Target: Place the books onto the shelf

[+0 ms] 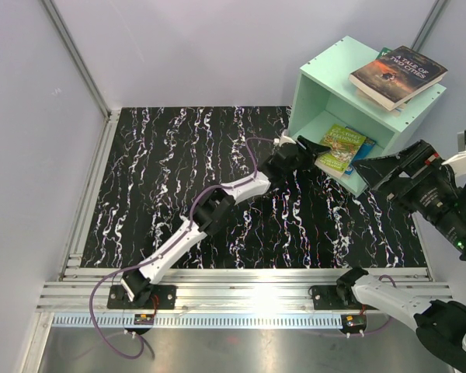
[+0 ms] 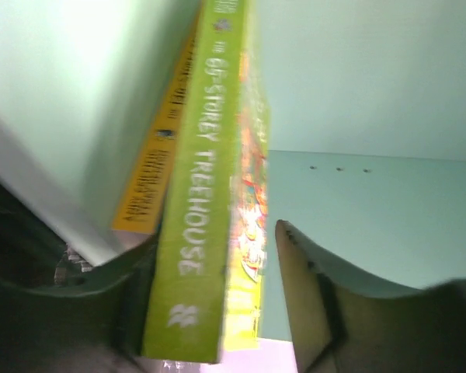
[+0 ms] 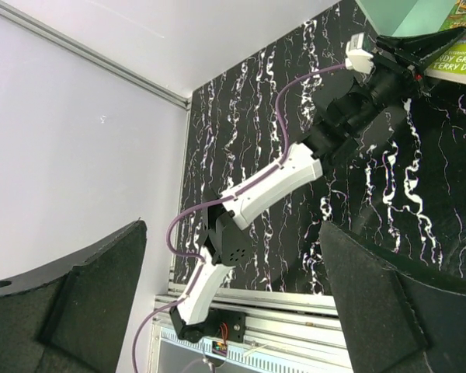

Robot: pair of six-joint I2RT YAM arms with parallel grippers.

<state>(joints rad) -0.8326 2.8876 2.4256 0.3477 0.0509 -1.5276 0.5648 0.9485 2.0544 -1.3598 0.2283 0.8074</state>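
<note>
The left claw point(image 1: 314, 152) stands at the open face of the mint-green shelf point(image 1: 326, 74), its jaws parted around the lime-green Treehouse book point(image 2: 198, 233). One finger is clearly apart from the cover; the other seems to touch the spine, but the blur makes this uncertain. The book rests inside the shelf against an orange book point(image 2: 151, 179). A dark book point(image 1: 398, 71) lies on top of the shelf. The right claw point(image 3: 233, 233) hovers beside the shelf, wide open and holding nothing.

This is a robotics lab test cell: plain pale panel walls point(image 1: 217, 47) box in a black marbled tabletop point(image 1: 155, 179), and slotted aluminium rails point(image 1: 241, 289) along its near edge carry the bolted left arm base point(image 1: 144, 297) and right arm base point(image 1: 335, 295) (a purple cable point(image 3: 280, 128) trails loose).
</note>
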